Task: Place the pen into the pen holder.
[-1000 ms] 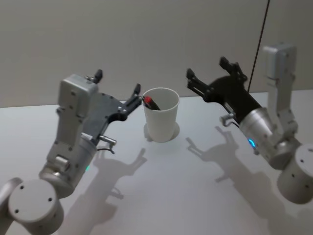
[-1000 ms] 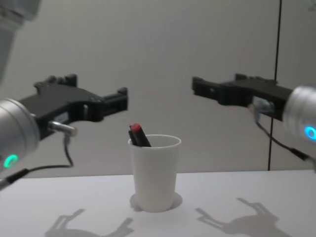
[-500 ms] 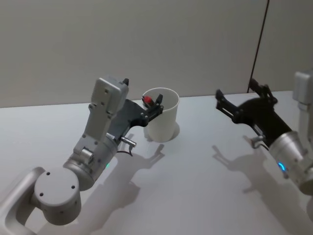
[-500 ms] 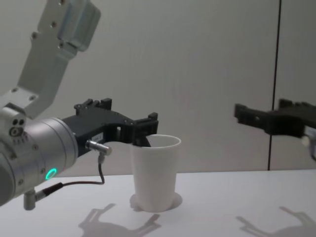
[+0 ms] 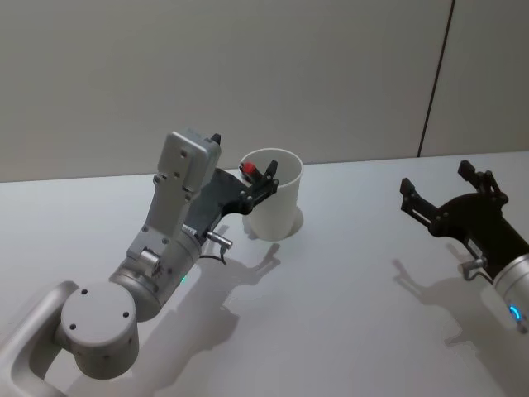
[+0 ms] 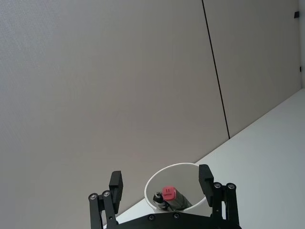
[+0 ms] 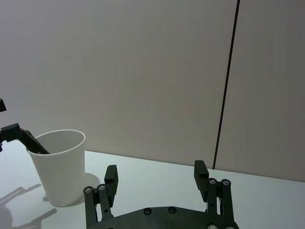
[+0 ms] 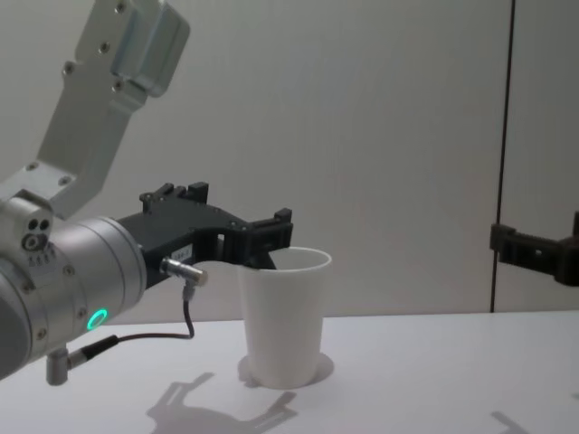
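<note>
The pen holder [image 5: 274,198] is a white paper cup standing upright on the table [image 5: 331,322]. The pen [image 5: 248,169], dark with a red cap, stands inside it and leans on the rim nearest my left arm. My left gripper [image 5: 258,184] is open at that rim, level with the cap. In the left wrist view its fingers [image 6: 206,177] stand wide apart with the pen holder [image 6: 178,179] and the pen [image 6: 169,194] between them, untouched. My right gripper [image 5: 446,197] hovers open far to the right, holding nothing. In the chest view the left gripper [image 8: 268,237] hides the pen above the pen holder [image 8: 285,312].
A plain wall with a dark vertical seam [image 5: 436,78] rises behind the table. The white tabletop spreads bare in front of the cup and between the arms. The right wrist view has the pen holder [image 7: 59,167] well beyond the right gripper [image 7: 156,175].
My left gripper came down beside the cup's rim and has stayed there. The right arm has drawn back to the right and lower. The pen stays in the cup.
</note>
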`<action>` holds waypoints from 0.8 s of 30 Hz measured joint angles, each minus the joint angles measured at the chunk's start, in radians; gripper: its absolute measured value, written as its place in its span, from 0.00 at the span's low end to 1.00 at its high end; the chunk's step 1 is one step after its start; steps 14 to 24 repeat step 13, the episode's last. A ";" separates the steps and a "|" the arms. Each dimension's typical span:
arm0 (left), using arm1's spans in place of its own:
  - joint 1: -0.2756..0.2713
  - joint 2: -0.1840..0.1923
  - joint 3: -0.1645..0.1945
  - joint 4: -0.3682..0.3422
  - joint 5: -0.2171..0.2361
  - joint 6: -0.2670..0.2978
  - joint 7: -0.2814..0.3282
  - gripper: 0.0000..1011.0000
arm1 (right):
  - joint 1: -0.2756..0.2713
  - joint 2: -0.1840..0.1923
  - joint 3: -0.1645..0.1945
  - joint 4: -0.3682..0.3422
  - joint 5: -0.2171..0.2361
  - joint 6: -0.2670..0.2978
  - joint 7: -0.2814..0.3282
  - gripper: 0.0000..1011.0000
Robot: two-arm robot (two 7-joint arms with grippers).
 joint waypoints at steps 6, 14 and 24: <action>0.000 0.000 0.000 0.000 0.000 0.000 0.000 0.99 | -0.006 0.004 0.003 -0.004 0.001 0.000 -0.001 0.99; 0.000 0.000 0.000 0.000 0.000 0.000 0.000 0.99 | -0.006 0.004 0.003 -0.004 0.001 0.000 -0.001 0.99; 0.000 0.000 0.000 0.000 0.000 0.000 0.000 0.99 | -0.006 0.004 0.003 -0.004 0.001 0.000 -0.001 0.99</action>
